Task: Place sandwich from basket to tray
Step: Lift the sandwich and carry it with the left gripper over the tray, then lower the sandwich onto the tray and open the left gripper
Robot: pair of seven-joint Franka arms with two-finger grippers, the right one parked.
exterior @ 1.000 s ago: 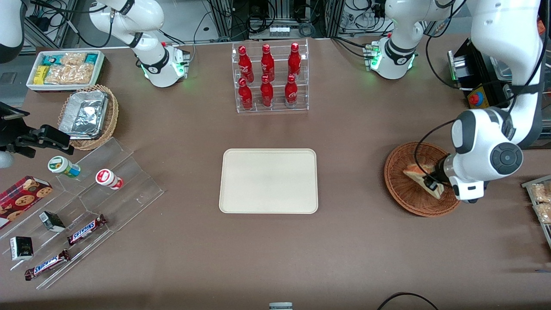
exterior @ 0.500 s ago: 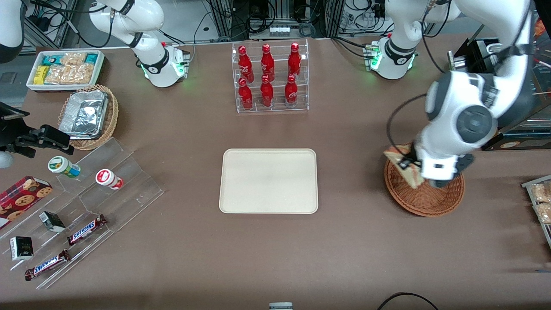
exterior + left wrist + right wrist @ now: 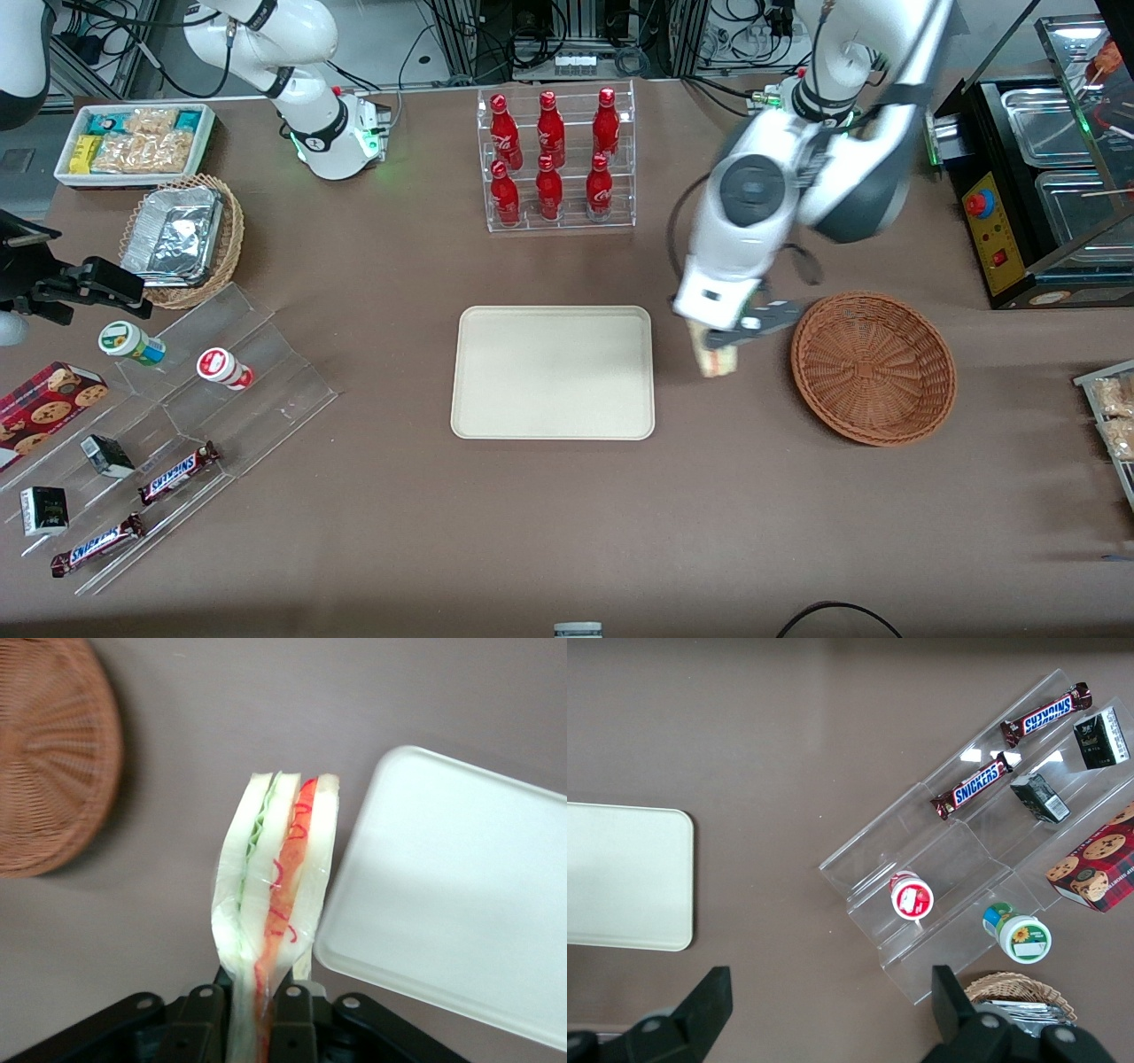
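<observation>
My left gripper is shut on the sandwich and holds it in the air between the basket and the tray. In the left wrist view the sandwich is a pale bread wedge with green and red-orange layers, pinched between the gripper fingers. The reddish-brown wicker basket holds nothing. The cream tray lies bare beside the sandwich and also shows in the right wrist view.
A clear rack of red bottles stands farther from the camera than the tray. A black appliance with steel pans sits at the working arm's end. A clear stepped display with snacks, a paler basket with foil tray and a white snack bin lie toward the parked arm's end.
My left gripper lifted the sandwich out of the basket and carried it toward the tray. The basket now holds nothing.
</observation>
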